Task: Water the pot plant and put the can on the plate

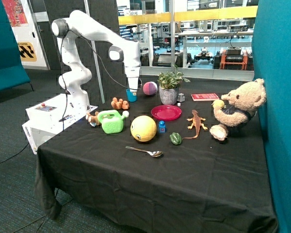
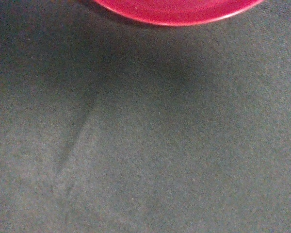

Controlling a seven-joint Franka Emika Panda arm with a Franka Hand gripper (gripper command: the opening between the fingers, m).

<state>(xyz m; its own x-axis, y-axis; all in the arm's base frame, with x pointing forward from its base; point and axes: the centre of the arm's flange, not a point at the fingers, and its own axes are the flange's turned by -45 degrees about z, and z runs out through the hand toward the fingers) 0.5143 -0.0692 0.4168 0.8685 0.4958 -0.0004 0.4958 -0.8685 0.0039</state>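
The green watering can [image 1: 111, 121] stands upright on the black tablecloth, next to the yellow ball. The pot plant [image 1: 169, 85] stands at the back of the table in a grey-white pot. The magenta plate [image 1: 166, 112] lies in front of the plant with nothing on it. My gripper [image 1: 132, 89] hangs at the back of the table, above bare cloth in front of the blue cup, apart from the can and holding nothing that I can see. The wrist view shows only black cloth and one curved edge of the plate [image 2: 179, 12].
A yellow ball [image 1: 143, 128], a small blue bottle [image 1: 162, 126] and a spoon [image 1: 145, 151] lie near the can. A blue cup [image 1: 131, 95], a pink ball [image 1: 150, 88], a red book [image 1: 204, 96], an orange lizard [image 1: 196, 121] and a teddy bear [image 1: 237, 109] are around the plate.
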